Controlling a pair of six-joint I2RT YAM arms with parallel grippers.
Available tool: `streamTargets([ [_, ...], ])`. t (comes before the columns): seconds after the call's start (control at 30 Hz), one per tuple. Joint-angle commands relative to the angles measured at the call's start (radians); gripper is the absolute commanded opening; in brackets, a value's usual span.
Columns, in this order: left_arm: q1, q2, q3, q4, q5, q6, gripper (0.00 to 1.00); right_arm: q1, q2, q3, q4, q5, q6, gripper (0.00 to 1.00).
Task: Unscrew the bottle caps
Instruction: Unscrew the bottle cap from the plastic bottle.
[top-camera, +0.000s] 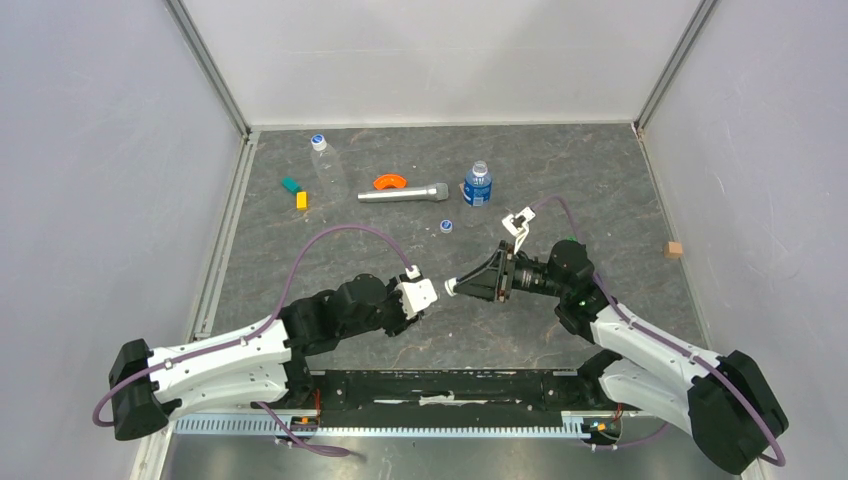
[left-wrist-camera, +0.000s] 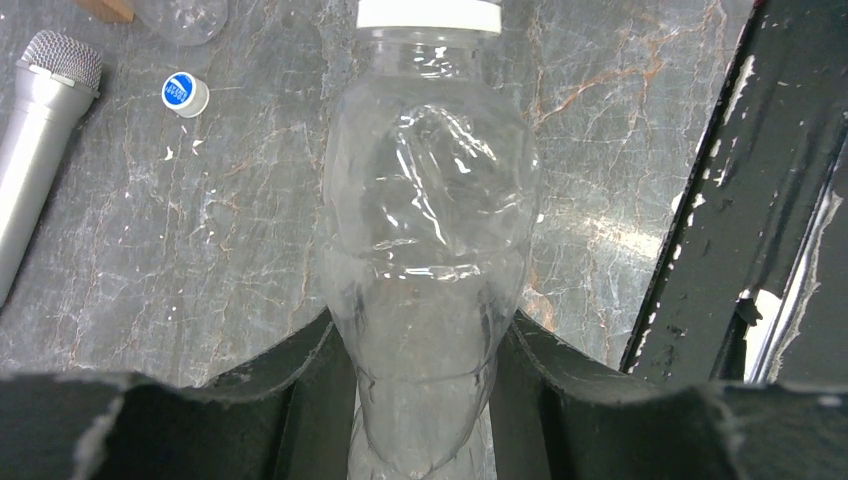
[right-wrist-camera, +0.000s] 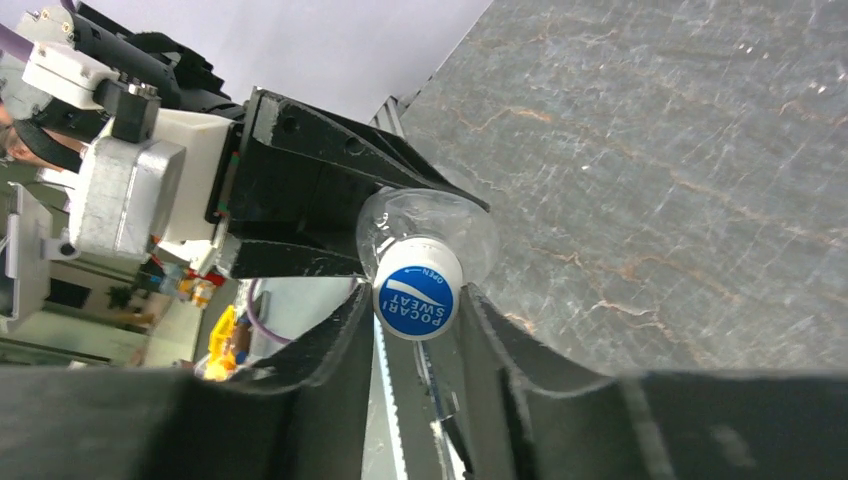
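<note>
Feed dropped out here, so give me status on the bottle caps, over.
Left gripper shut on bottle. Right gripper closed on its cap, not yet off. Loose cap lies clear of both.

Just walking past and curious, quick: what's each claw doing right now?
Left claw: closed, holding the clear bottle by its body.
Right claw: set around the bottle's cap; whether it grips cannot be told.
</note>
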Motion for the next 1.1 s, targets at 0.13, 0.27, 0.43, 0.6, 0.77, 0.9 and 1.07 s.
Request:
streamTargets([
  [0.13, -0.005, -0.001, 0.006, 0.056, 0.028, -0.013, 0.08, 0.021, 0.001, 0.025, 0.070, -0.047, -0.100, 0.17],
  [0.27, -0.005, -0.007, 0.001, 0.056, 0.064, -0.019, 0.08, 0.021, -0.020, 0.032, 0.021, -0.065, -0.286, 0.03],
  [0.43, -0.004, -0.038, -0.010, 0.078, 0.155, -0.038, 0.08, 0.021, -0.057, 0.033, 0.016, -0.181, -0.502, 0.00],
  [0.6, -0.005, -0.066, -0.014, 0.112, 0.230, -0.043, 0.08, 0.022, -0.076, 0.058, -0.072, -0.186, -0.646, 0.00],
  [0.77, -0.004, -0.058, 0.016, 0.105, 0.253, -0.038, 0.08, 0.022, -0.083, 0.078, -0.150, -0.158, -0.686, 0.00],
  [0.9, -0.005, -0.044, 0.042, 0.080, 0.314, -0.044, 0.08, 0.022, -0.112, 0.061, -0.175, -0.164, -0.733, 0.00],
  [1.07, -0.004, -0.041, 0.036, 0.088, 0.354, -0.054, 0.09, 0.022, -0.140, 0.052, -0.171, -0.188, -0.788, 0.00],
])
